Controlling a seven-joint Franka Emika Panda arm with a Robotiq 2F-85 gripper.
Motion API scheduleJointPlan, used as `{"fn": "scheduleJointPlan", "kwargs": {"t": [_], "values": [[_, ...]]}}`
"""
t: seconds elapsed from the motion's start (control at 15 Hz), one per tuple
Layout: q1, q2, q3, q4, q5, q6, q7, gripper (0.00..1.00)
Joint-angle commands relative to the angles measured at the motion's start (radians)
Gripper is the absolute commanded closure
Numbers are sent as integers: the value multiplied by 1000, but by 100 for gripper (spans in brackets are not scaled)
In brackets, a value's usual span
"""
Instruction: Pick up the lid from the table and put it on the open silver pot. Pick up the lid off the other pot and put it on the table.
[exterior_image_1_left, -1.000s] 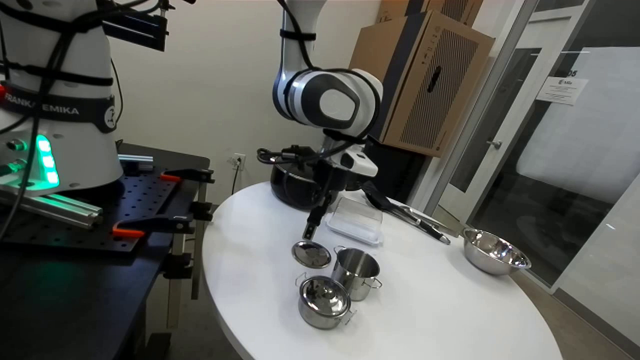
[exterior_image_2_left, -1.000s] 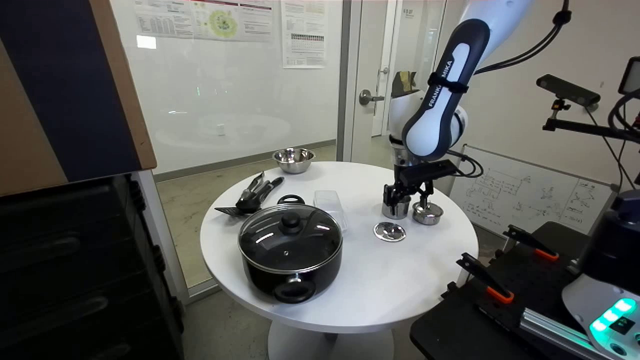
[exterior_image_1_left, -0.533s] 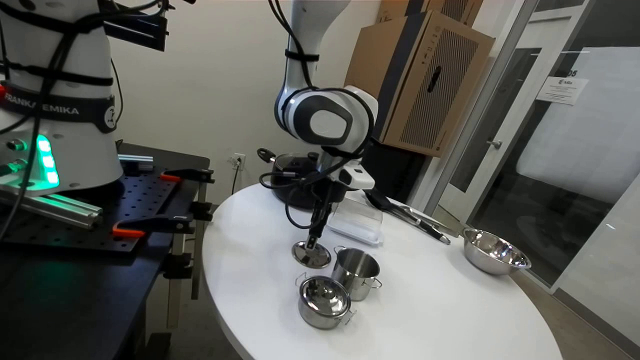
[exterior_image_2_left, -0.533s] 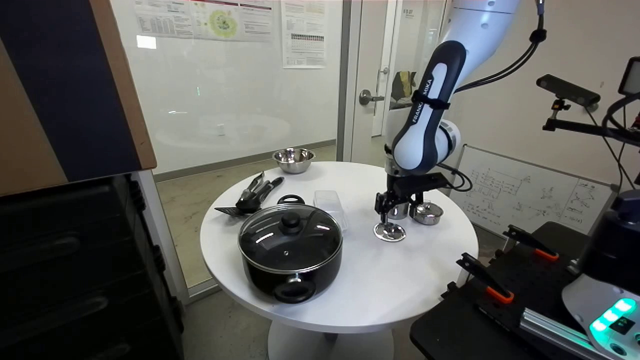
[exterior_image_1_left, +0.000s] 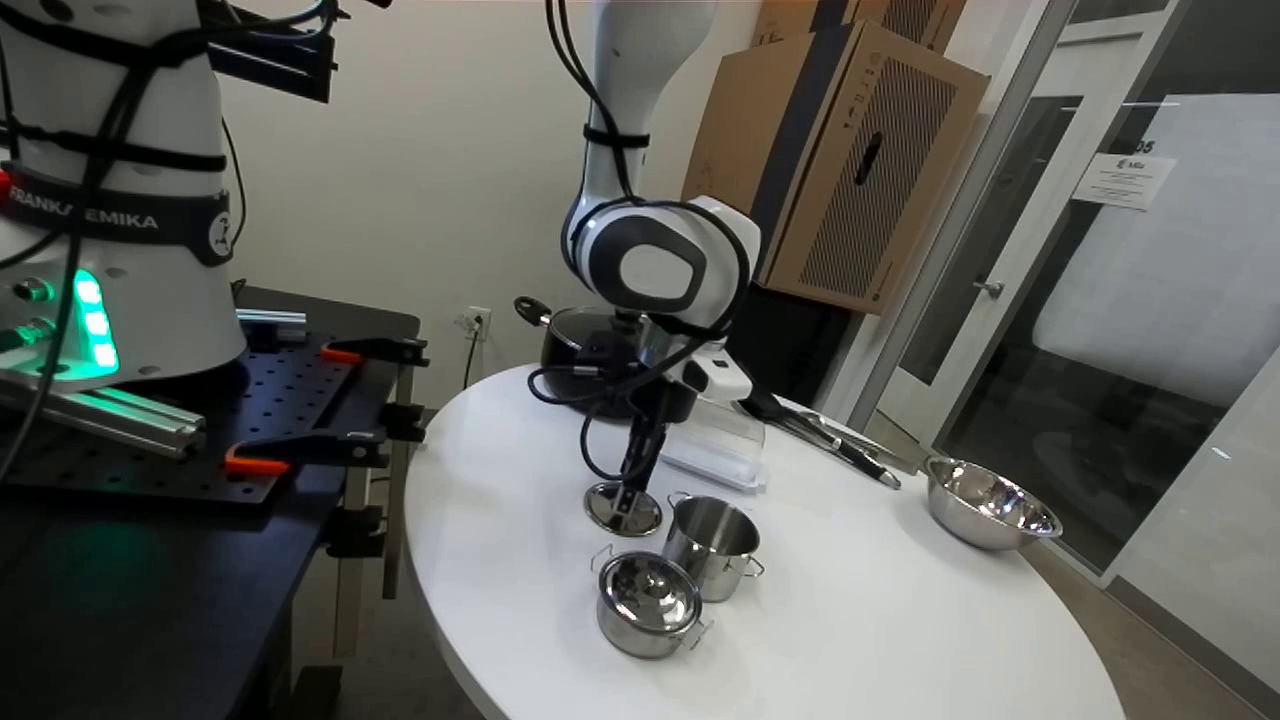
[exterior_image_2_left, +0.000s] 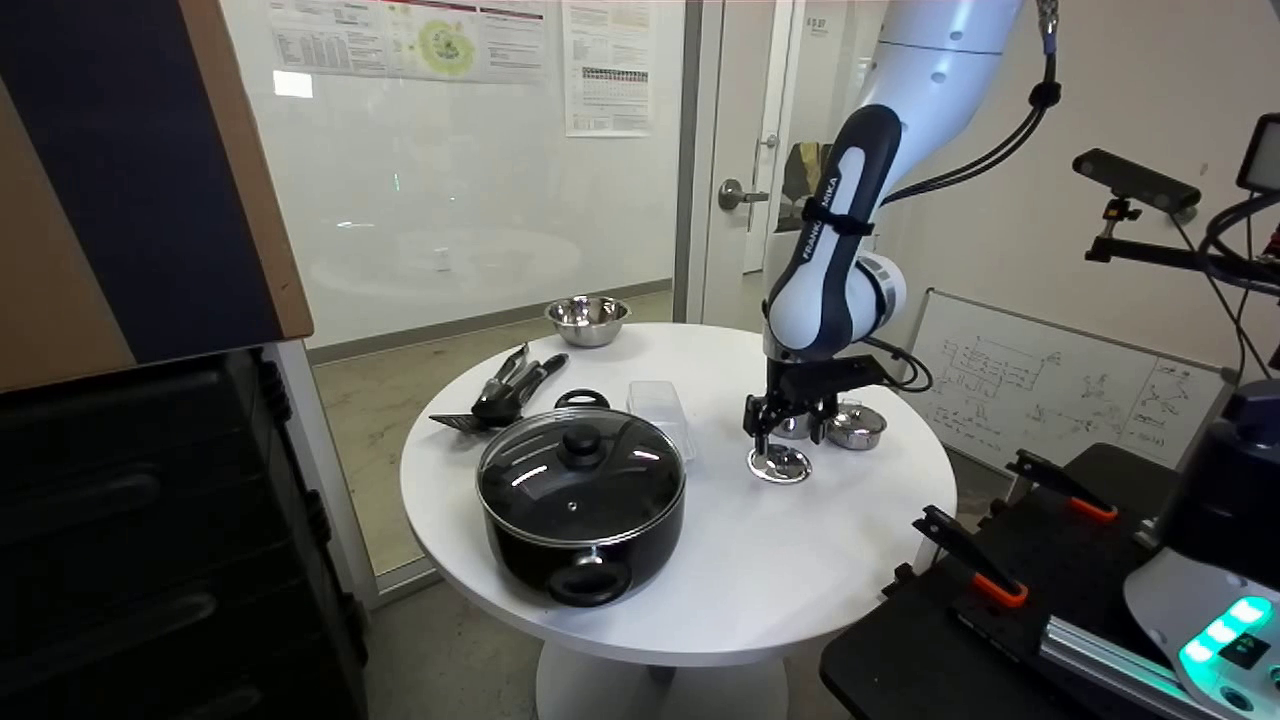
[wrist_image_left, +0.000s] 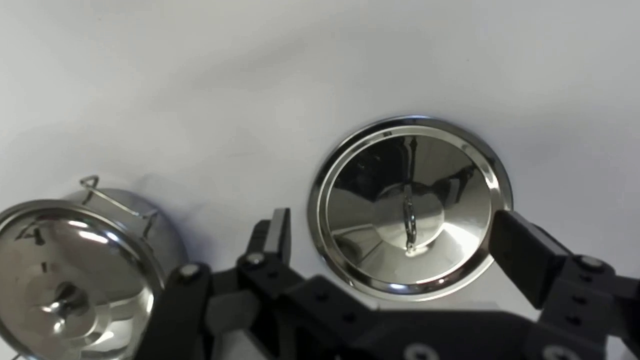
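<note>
Over the loose lid (wrist_image_left: 395, 210) on the white table (exterior_image_1_left: 850, 620), the gripper (wrist_image_left: 391, 220) hangs with its fingers (wrist_image_left: 525, 257) spread wide, one to each side of the lid's handle (wrist_image_left: 410, 220) in the wrist view; whether a tip touches the lid, I cannot tell. Just beside the lid stands the narrow pot (exterior_image_1_left: 710, 568), its top open. Next to that pot is the wider pot (exterior_image_1_left: 632, 640), with its own lid (exterior_image_1_left: 650, 592) on. Farther off sits a big black pot (exterior_image_2_left: 640, 552).
</note>
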Motion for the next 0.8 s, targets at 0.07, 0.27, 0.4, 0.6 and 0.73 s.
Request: {"fn": "scheduleJointPlan", "kwargs": {"t": [0.07,0.27,0.4,0.6,0.73], "values": [[7,41,-1,39,53,15,-58,26],[5,52,2,49,62,13,-65,48],[3,59,3,57,69,9,-68,62],[0,67,6,65,78,6,-70,84],[-1,68,6,69,84,4,-70,99]]}}
